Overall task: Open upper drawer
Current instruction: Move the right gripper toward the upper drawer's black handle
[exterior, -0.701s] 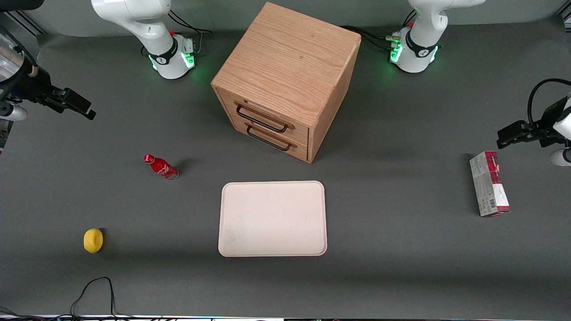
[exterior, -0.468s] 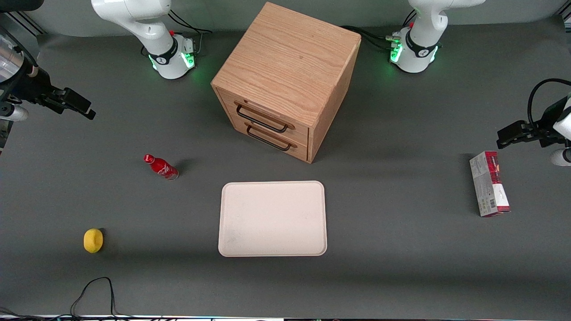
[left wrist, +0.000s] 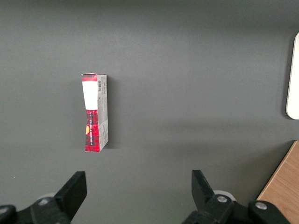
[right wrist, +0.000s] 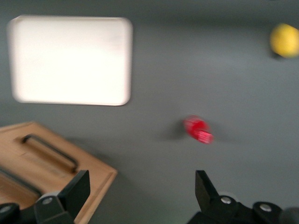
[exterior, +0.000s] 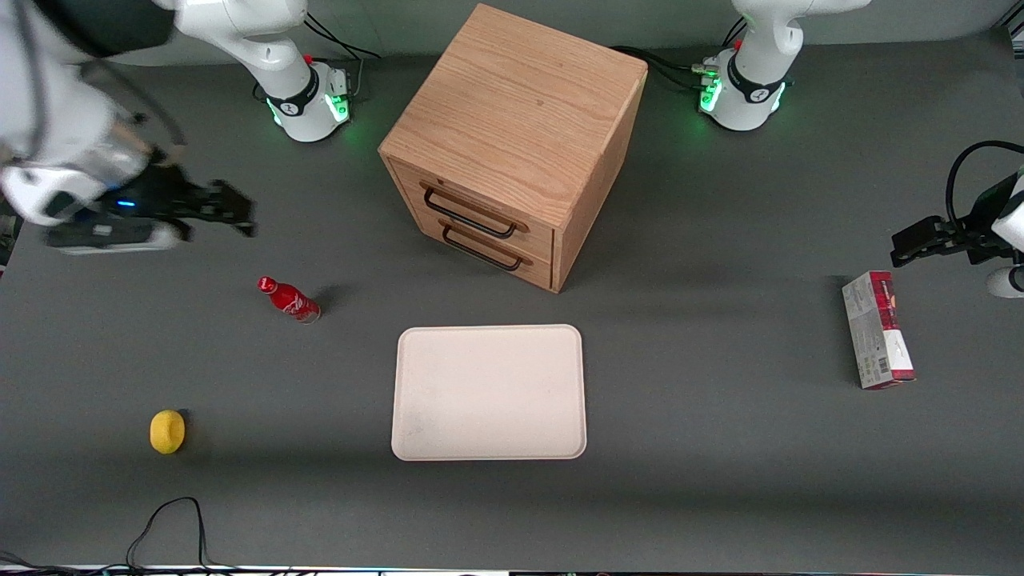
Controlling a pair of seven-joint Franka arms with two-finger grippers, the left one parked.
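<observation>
We see gripper (exterior: 232, 214) near counter's working-arm edge, fingers spread, empty, well apart from upper drawer (exterior: 472, 210). Risk: we hook lower drawer (exterior: 484, 250) handle; handles sit close.

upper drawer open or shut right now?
Shut. The upper drawer sits flush with the lower drawer in the cabinet front. The claw, open, hangs above the table toward the working arm's end, not touching it.

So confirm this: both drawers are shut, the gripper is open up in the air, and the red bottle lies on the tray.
Not quite: the red bottle lies on the table, apart from the tray, as the front view shows. The rest holds: the upper drawer and lower drawer are shut, and the gripper is open, above the table.
</observation>
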